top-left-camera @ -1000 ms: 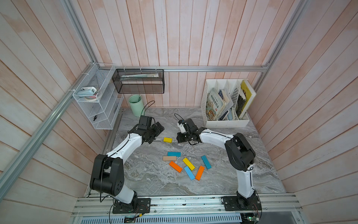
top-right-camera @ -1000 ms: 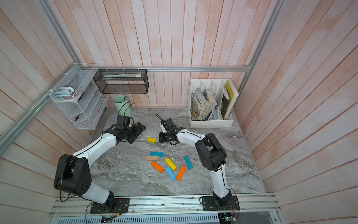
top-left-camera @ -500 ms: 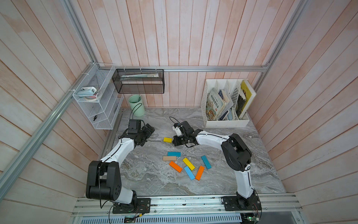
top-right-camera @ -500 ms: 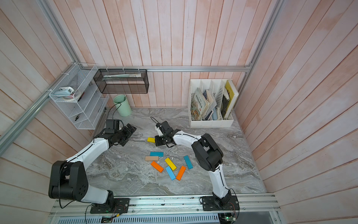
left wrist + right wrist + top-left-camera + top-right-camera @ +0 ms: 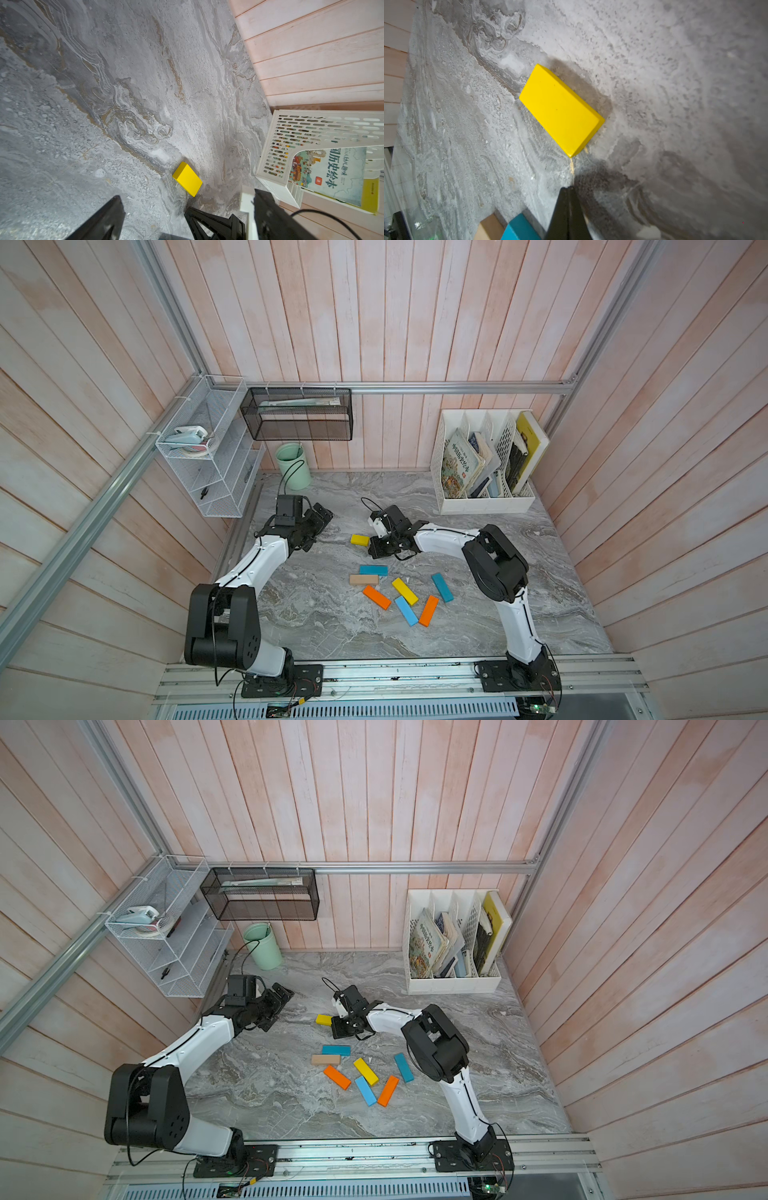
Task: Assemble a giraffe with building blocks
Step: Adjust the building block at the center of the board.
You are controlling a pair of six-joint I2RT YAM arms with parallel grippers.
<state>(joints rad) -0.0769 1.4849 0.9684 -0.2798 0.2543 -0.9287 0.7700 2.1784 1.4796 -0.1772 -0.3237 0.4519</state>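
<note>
On the desk (image 5: 332, 626) I count eight building blocks (image 5: 404, 591): two yellow blocks (image 5: 360, 540), two orange blocks (image 5: 376, 597), two teal blocks (image 5: 441, 587), one light blue block (image 5: 406, 610) and one tan block (image 5: 364, 579). Also two robot arms (image 5: 266, 560), one green cup (image 5: 293, 464), one file holder (image 5: 486, 504).

The marbled table (image 5: 332, 630) is carrying a green cup (image 5: 293, 466) in its far left corner, a white book rack (image 5: 486, 504) in its far right corner, a lone yellow block (image 5: 360, 540) near its middle, and seven blocks (image 5: 404, 591) clustered closer to the near edge.

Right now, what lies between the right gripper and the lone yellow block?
Only bare marble tabletop, in the right wrist view; the shut right gripper sits just short of the lone yellow block.
</note>
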